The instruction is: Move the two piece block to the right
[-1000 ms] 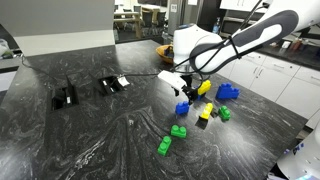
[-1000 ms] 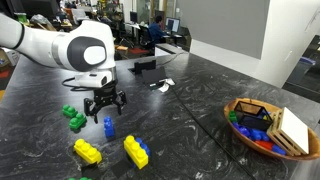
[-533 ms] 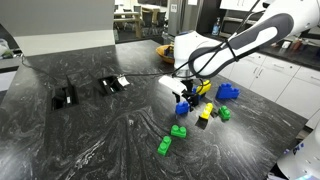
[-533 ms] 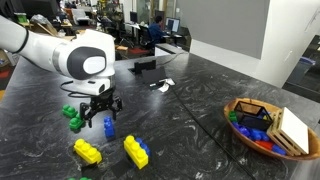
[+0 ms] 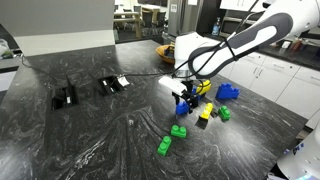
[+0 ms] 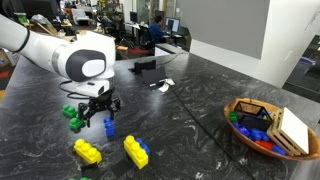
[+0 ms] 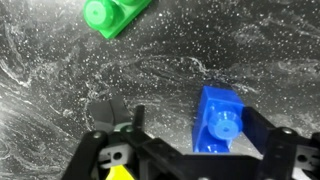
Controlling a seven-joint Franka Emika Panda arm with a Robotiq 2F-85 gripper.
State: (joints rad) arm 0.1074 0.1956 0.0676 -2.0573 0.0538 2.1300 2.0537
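The two piece block, small and bright blue, stands on the black marble table in both exterior views (image 5: 182, 108) (image 6: 109, 127). In the wrist view the block (image 7: 216, 120) lies between my fingers, close to the right finger and apart from the left one. My gripper (image 5: 183, 100) (image 6: 100, 109) (image 7: 185, 128) is open and low over the table, straddling the block. Its fingers partly hide the block in an exterior view.
A larger blue block (image 5: 228, 92), yellow blocks (image 5: 205, 114) (image 6: 87, 151) and green blocks (image 5: 178, 131) (image 6: 72, 116) (image 7: 112, 14) lie close around. A basket of toys (image 6: 262, 126) stands apart. Black items (image 5: 65, 97) lie farther off on the table.
My gripper has come down from above the small blue block and now has its open fingers around it. The block has not moved.
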